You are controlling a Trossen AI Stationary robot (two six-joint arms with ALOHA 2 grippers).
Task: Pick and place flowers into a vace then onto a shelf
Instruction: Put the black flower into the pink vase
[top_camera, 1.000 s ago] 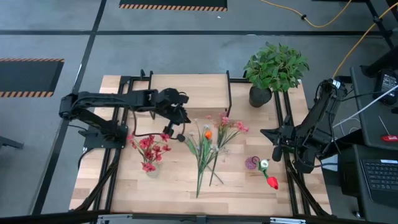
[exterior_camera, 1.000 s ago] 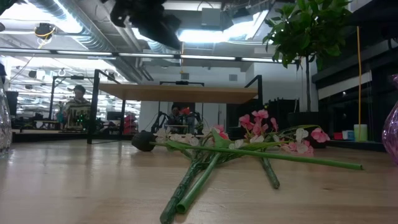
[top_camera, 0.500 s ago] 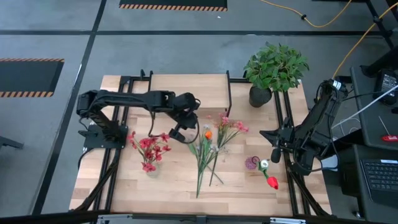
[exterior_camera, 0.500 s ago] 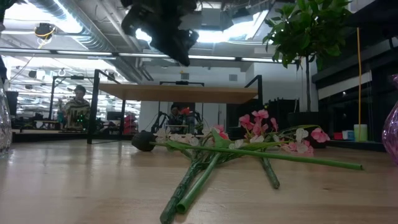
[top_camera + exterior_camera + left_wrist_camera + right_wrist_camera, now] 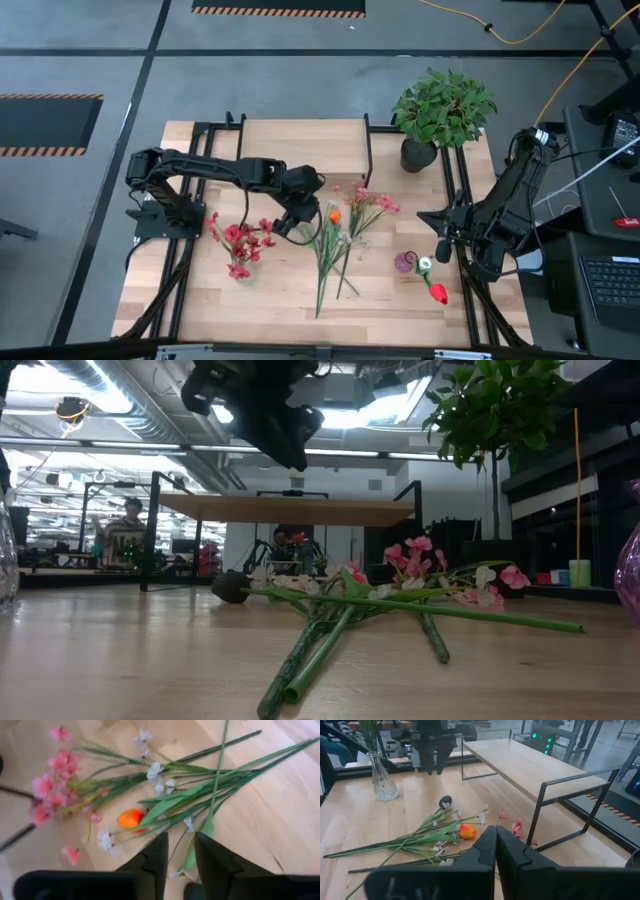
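Several loose flowers [image 5: 335,238] lie fanned on the tabletop, stems toward the near edge, with pink, white and one orange bloom [image 5: 131,818]. A clear glass vase [image 5: 240,258] stands to their left and holds red flowers. The shelf [image 5: 300,145] stands at the far middle. My left gripper [image 5: 180,854] hovers open above the loose flowers' bloom end, pointing steeply down, and touches nothing; the low view shows it well above the table [image 5: 290,455]. My right gripper [image 5: 495,840] waits shut and empty at the table's right side [image 5: 443,248].
A bushy green plant in a black pot [image 5: 440,110] stands at the far right. A small purple vase [image 5: 405,263] and a red tulip [image 5: 437,293] lie near the right arm. Black frame rails [image 5: 185,270] run along both table sides.
My left gripper has moved toward the table's right and near edges and come down, tipping more steeply, from beside the shelf's front to over the loose flowers' blooms. The flowers and the vase have not moved.
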